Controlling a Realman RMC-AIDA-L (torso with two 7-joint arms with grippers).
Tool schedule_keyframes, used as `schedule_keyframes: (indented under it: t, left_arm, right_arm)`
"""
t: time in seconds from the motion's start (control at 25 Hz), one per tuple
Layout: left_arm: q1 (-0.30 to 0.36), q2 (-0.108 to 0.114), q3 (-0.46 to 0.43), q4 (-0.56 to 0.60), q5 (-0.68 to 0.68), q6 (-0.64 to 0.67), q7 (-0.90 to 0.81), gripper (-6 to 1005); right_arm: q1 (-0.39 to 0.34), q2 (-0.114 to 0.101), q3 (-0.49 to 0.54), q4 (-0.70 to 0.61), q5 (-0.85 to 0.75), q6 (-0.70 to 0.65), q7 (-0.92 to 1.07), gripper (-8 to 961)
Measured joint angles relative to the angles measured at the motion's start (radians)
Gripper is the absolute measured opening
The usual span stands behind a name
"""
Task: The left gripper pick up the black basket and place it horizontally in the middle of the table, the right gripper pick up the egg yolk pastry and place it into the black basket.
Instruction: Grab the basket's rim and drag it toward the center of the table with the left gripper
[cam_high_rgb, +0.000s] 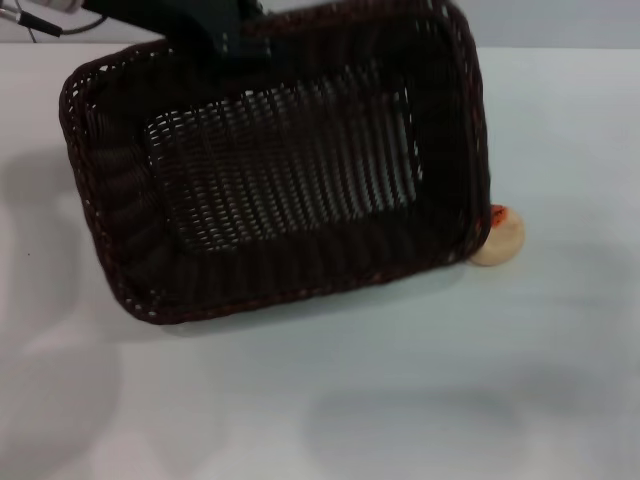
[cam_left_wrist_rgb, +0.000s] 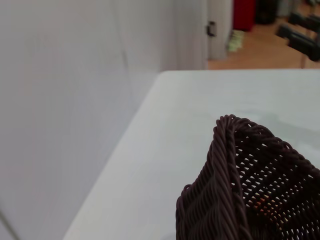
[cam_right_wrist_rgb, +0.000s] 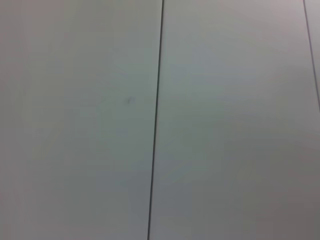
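Note:
The black basket (cam_high_rgb: 280, 170) is tilted and held above the white table (cam_high_rgb: 350, 400), its opening facing me. My left gripper (cam_high_rgb: 232, 42) comes in from the top left and is shut on the basket's far rim. The basket's corner also shows in the left wrist view (cam_left_wrist_rgb: 230, 195). The egg yolk pastry (cam_high_rgb: 500, 238) lies on the table at the basket's right near corner, partly hidden behind it. An orange spot shows through the weave in the left wrist view (cam_left_wrist_rgb: 257, 202). My right gripper is out of view; its wrist view shows only a plain panelled wall (cam_right_wrist_rgb: 225, 120).
The basket's shadow falls on the table below it. In the left wrist view a grey wall (cam_left_wrist_rgb: 65, 110) runs along the table's edge (cam_left_wrist_rgb: 125, 135). A wooden floor and blurred dark objects (cam_left_wrist_rgb: 300, 37) lie beyond the table's far end.

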Motion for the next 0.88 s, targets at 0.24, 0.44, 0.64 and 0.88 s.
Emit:
schedule_keyframes:
  t: [0.24,0.44,0.64,0.88]
  left_arm:
    - [-0.015,0.004,0.036,0.033,0.015,-0.043,0.118,195]
    - [-0.013,0.002,0.087,0.034,0.021,-0.05,0.145,195]
    - [-0.018,-0.017,0.089,0.035,0.021,-0.049,0.148,195]
    - [-0.018,-0.045,0.091,0.034,0.04,-0.04,0.137,196]
  right_arm:
    - [-0.021,0.002,0.0,0.015,0.0,-0.009,0.0,559]
    - [-0.032,0.002,0.0,0.027,0.0,-0.015,0.0,559]
    - [-0.035,0.002,-0.007,0.037,0.0,-0.019,0.0,559]
    - [-0.039,0.002,-0.015,0.051,0.0,-0.023,-0.014,560]
